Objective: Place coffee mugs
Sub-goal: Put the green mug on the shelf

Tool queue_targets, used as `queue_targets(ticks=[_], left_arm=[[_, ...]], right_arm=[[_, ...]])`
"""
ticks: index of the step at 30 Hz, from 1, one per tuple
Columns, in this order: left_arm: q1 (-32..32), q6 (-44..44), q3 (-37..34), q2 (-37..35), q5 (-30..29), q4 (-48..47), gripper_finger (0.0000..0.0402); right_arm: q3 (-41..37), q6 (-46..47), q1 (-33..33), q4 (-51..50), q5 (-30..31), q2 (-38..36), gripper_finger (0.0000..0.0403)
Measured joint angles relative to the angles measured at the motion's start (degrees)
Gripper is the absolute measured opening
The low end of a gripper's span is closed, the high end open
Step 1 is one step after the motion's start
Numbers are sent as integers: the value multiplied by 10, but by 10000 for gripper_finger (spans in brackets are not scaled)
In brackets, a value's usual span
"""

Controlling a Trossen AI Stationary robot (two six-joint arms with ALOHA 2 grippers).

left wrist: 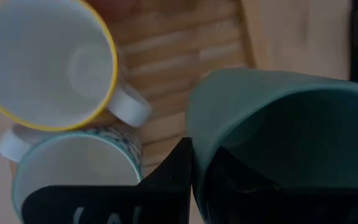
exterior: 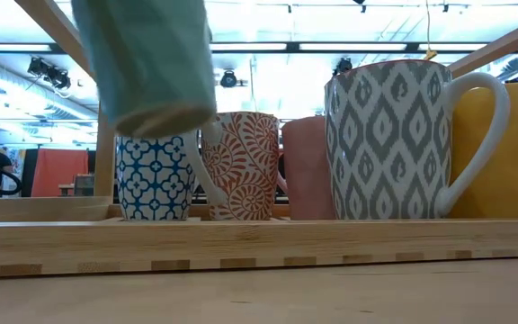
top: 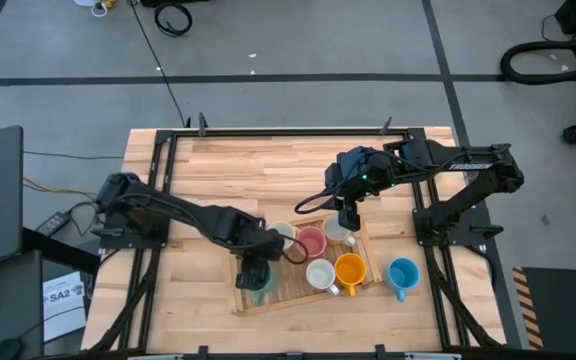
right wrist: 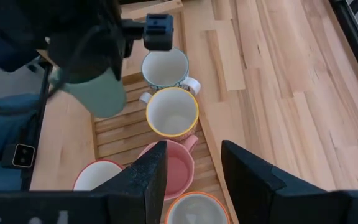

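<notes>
My left gripper (top: 256,272) is over the near-left end of a wooden slatted tray (top: 286,298), shut on a pale green mug (exterior: 151,63). In the tray stand a blue-patterned mug (exterior: 156,175), an orange-patterned mug (exterior: 245,166), a pink mug (top: 311,242), a grey-patterned mug (exterior: 389,144) and an orange mug (top: 351,268), all on their bases. A blue mug (top: 403,275) rests on the table right of the tray. My right gripper (right wrist: 194,174) is open above the tray's far right part, over the white-inside mug right of the pink mug (right wrist: 173,171), touching nothing. My left gripper holds the green mug by its rim wall (left wrist: 197,134), with one finger (left wrist: 169,171) outside and the other inside the cup. The fingers come from above, pointing down. The mug is lifted clear above the tray floor and tilted, as the low view shows.
Behind the tray's near rail (exterior: 241,243) the mugs stand close together. Bare slats (right wrist: 120,127) show at the tray's left part, under the held mug. Open tabletop (top: 258,170) lies on the far side of the tray. The arm frames' rails run along both table sides.
</notes>
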Motion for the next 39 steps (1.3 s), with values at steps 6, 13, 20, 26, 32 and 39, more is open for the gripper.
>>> queue_targets(ticks=[6, 13, 20, 26, 32, 39], left_arm=[[-11, 0, 0, 32, -2, -26, 29], [-27, -1, 0, 61, -7, -32, 29], [-27, -1, 0, 72, -29, -41, 29], [-28, 0, 0, 91, -25, -46, 29], [-29, -1, 0, 95, -11, -43, 30], [-29, -1, 0, 95, -13, -44, 37]], right_arm=[[0, 0, 0, 0, 0, 0, 157], [0, 0, 0, -1, 0, 0, 157], [0, 0, 0, -1, 0, 0, 157], [0, 0, 0, -2, 0, 0, 157], [0, 0, 0, -2, 0, 0, 157], [0, 0, 0, -2, 0, 0, 157]])
